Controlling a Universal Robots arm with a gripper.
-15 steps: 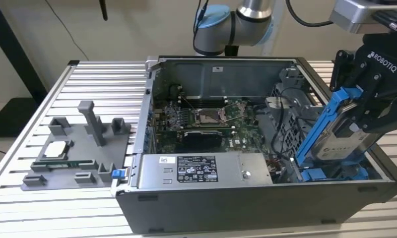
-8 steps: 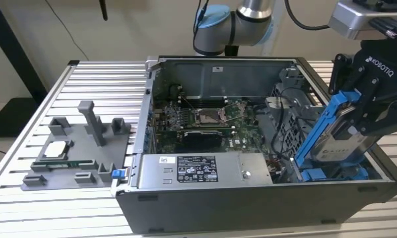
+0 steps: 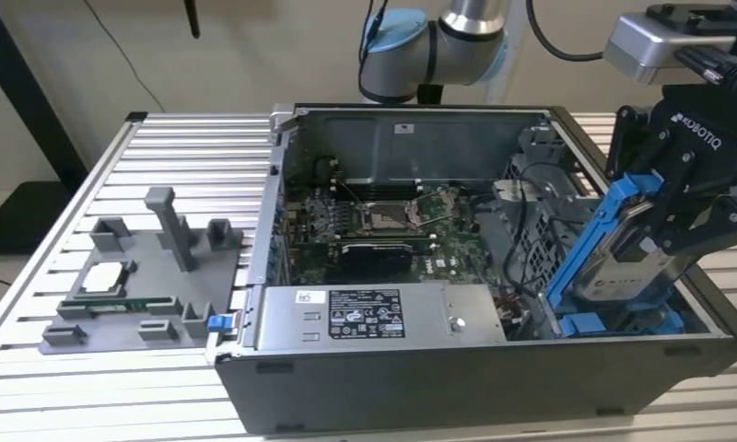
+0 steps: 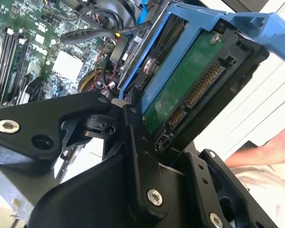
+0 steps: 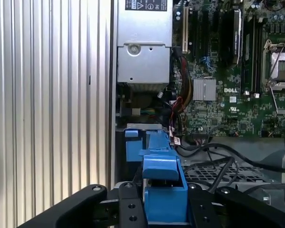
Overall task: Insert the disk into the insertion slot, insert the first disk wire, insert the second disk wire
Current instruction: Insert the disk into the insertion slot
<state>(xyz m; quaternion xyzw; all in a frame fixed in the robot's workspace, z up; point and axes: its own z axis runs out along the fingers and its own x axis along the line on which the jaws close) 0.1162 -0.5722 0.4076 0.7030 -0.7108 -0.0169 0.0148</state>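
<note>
1. Blue-framed, the disk [image 3: 600, 269] stands tilted at the exterior view's right, inside the open computer case [image 3: 467, 378].
2. Black gripper [image 3: 666, 232] is clamped on the disk's upper part, its fingers [image 5: 128, 209] pressing the carrier from either side.
3. The disk's lower end reaches the insertion slot [image 3: 621, 324] at the lower right of the exterior view; I cannot tell whether it is seated.
4. Grey power-supply box [image 3: 368, 315] lies beside the slot, toward the exterior view's left.

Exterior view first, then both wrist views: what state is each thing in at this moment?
hand: shut on the disk.
disk: held steeply tilted in its blue carrier, lower end down by the insertion slot, not seated.
insertion slot: blue rails exposed, no disk lying flat in it.
computer case: side open, motherboard exposed.
power-supply box: mounted in the case.
</note>
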